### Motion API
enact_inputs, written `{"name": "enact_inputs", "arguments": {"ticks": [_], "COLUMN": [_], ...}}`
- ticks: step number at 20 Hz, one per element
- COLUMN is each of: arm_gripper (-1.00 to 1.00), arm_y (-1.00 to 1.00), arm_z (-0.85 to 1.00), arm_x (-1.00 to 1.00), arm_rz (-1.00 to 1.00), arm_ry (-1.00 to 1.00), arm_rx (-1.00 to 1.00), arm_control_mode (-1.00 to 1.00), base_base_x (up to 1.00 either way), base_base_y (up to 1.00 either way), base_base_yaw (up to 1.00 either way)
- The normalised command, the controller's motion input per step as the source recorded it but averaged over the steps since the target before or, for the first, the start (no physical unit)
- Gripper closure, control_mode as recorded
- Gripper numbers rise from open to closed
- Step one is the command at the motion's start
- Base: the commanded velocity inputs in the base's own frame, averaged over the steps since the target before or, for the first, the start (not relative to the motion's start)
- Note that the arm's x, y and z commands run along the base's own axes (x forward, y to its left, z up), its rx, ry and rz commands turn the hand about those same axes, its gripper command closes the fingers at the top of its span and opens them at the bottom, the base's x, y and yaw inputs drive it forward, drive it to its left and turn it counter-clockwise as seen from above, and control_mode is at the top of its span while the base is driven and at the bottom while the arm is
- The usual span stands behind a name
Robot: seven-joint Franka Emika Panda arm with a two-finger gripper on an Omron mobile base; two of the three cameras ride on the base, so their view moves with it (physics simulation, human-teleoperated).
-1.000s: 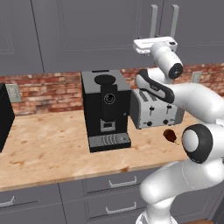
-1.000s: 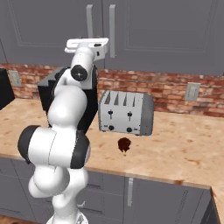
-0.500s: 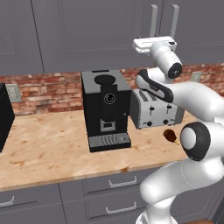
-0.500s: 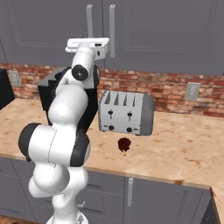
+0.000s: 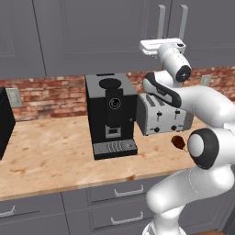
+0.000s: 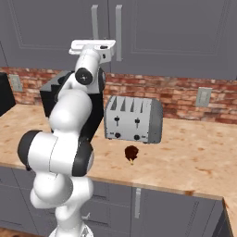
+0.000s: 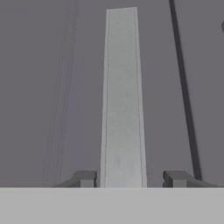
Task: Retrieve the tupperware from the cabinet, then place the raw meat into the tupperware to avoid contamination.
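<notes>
- My gripper (image 7: 131, 178) is up at the cabinet (image 5: 92, 32), w/ the left door's bar handle (image 7: 122, 100) running straight up between my fingertips (image 7: 85, 178).
- Jaws are apart, one tip each side of the handle. Left tip sits just beside the bar; right tip has a small gap. Can't tell if either pad actually touches.
- In the left base view my gripper (image 5: 161, 42) sits at the bottom end of the left handle (image 5: 161, 20); the 2nd handle (image 5: 183, 20) is just to its right.
- In the right base view my gripper (image 6: 95, 45) is at that same handle (image 6: 95, 22), w/ the other bar (image 6: 118, 30) beside it.
- Cabinet doors are shut; the seam between them runs as a dark line right of the handle in the hand view.
- Raw meat (image 5: 179, 142) lies on the counter (image 5: 50, 156) well below my gripper, in front of the toaster (image 5: 164, 114), apart from it. Also seen in the right base view (image 6: 132, 153).
- Coffee machine (image 5: 111, 114) stands below and left of my gripper, just beside the toaster.
- Brick wall (image 5: 41, 94) runs behind the counter, under the cabinet.
</notes>
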Motion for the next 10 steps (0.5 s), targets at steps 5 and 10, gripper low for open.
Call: {"name": "enact_inputs", "arguments": {"ticks": [5,10], "arm_gripper": [1.0,1.0], "arm_y": [-0.06,0.0], "arm_z": [0.0,0.0], "arm_x": [0.07,0.0], "arm_rz": [0.0,0.0], "arm_ry": [0.0,0.0], "arm_rx": [0.0,0.0], "arm_control_mode": [-1.0,-1.0], "base_base_x": [0.0,0.0], "base_base_y": [0.0,0.0], "base_base_yaw": [0.0,0.0]}}
